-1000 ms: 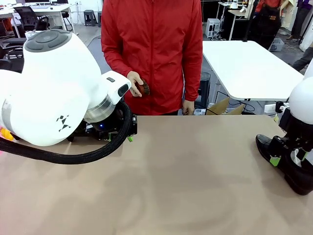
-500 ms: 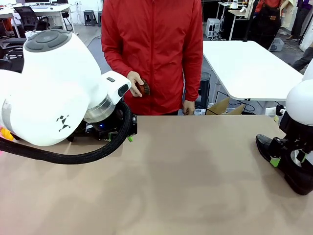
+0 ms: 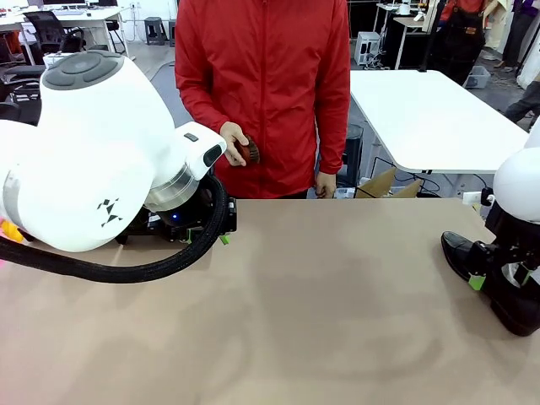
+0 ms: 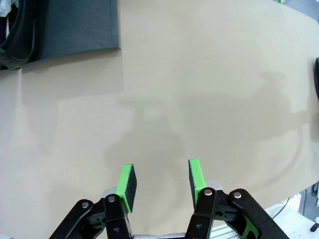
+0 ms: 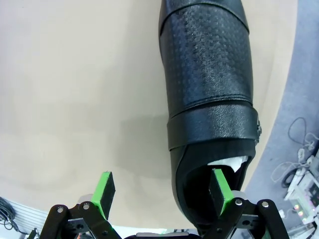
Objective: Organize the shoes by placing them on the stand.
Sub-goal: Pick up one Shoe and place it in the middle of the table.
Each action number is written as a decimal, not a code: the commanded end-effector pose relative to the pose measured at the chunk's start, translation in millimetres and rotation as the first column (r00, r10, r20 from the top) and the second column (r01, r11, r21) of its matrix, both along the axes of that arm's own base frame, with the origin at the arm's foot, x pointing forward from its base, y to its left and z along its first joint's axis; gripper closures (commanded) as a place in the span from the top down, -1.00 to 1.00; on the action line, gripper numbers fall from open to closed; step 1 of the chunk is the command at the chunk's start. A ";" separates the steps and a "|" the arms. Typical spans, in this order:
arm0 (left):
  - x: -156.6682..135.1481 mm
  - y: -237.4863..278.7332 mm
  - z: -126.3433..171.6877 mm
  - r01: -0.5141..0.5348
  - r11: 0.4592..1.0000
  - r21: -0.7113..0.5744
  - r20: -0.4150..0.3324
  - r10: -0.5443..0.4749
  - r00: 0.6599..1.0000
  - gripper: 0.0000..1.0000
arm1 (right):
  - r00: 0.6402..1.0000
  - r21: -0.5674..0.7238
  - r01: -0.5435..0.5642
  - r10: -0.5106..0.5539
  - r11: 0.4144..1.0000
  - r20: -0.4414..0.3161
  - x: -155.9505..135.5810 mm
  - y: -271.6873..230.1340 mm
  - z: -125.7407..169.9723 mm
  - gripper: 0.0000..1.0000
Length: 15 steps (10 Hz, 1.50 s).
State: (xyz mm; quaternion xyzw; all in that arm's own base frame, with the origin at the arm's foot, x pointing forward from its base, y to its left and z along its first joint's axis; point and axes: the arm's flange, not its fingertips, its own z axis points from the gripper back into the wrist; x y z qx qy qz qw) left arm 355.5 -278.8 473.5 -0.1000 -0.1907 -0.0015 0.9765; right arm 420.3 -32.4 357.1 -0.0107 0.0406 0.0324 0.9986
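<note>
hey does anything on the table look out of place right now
One black shoe lies at the table's right edge, far from the stand across at the left. The open right gripper has one finger inside the shoe's paper-stuffed opening, the other outside.

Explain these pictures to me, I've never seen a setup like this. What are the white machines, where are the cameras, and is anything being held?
The white machines are two robot arms at a tan table. One picture looks across the table at a person in red; the other two come from cameras on the wrists. The left gripper hangs partly open over bare table, holding nothing; a dark stand lies farther off. The right gripper is open, one finger inside a black shoe stuffed with white paper, the other outside it. It has not closed. The person's hand holds a small brown thing.
</note>
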 end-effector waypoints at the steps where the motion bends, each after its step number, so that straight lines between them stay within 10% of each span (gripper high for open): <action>1: 0.4 0.3 1.7 -0.004 1.000 0.008 0.015 0.003 1.000 0.13 | 0.999 0.011 -0.012 0.012 1.000 0.033 9.8 -8.2 -4.2 1.00; 8: 0.4 0.3 1.7 -0.004 1.000 0.008 0.015 0.003 1.000 0.13 | 0.998 -0.013 0.030 -0.029 0.999 0.050 12.4 -5.5 -15.7 1.00; 13: 0.4 0.3 1.7 -0.004 1.000 0.008 0.015 0.003 1.000 0.13 | 0.996 -0.035 0.064 -0.062 0.997 0.056 17.2 -11.5 -22.2 -0.85; 15: 0.4 0.3 1.7 -0.004 1.000 0.008 0.015 0.003 1.000 0.13 | 0.996 -0.045 0.068 -0.065 0.997 0.065 15.8 -13.4 -23.3 -1.00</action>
